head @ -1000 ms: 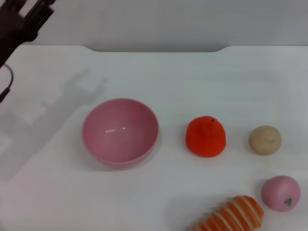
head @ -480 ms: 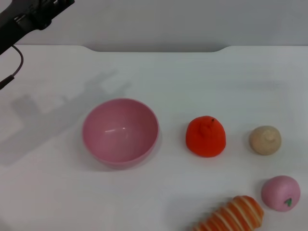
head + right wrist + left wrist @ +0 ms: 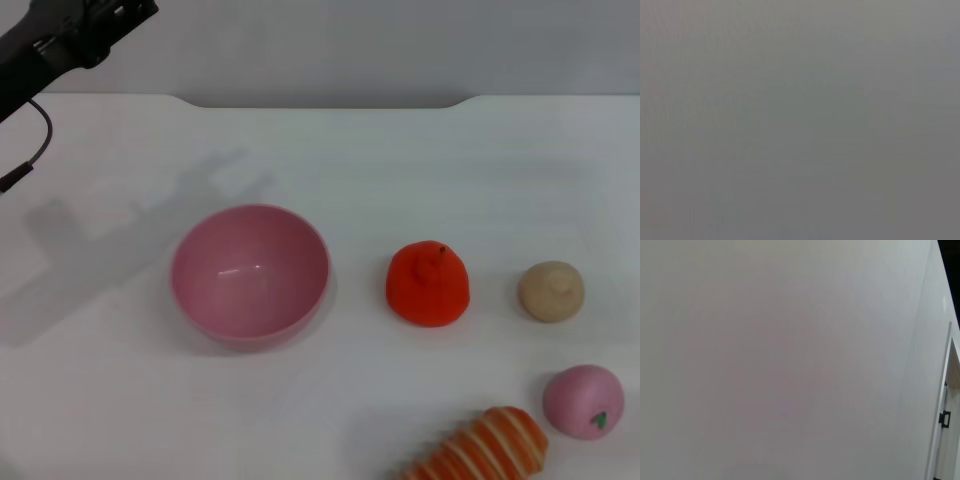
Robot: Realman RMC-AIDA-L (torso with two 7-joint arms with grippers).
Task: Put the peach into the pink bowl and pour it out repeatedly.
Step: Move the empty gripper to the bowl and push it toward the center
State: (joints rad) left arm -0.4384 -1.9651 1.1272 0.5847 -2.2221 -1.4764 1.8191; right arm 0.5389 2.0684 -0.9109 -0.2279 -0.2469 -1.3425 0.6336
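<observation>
Left gripper [image 3: 120, 12] high at far left corner, above the table [image 3: 330, 150]; grip state can't be told, fingers seemingly cropped. Pink bowl [image 3: 249, 275] upright, centre-left. Peach [image 3: 584, 401] near right corner, beside striped bread [image 3: 485, 447].

My left arm [image 3: 70, 35] has swung in along the table's [image 3: 400, 170] far left corner. Its shadow slid right with it.
</observation>
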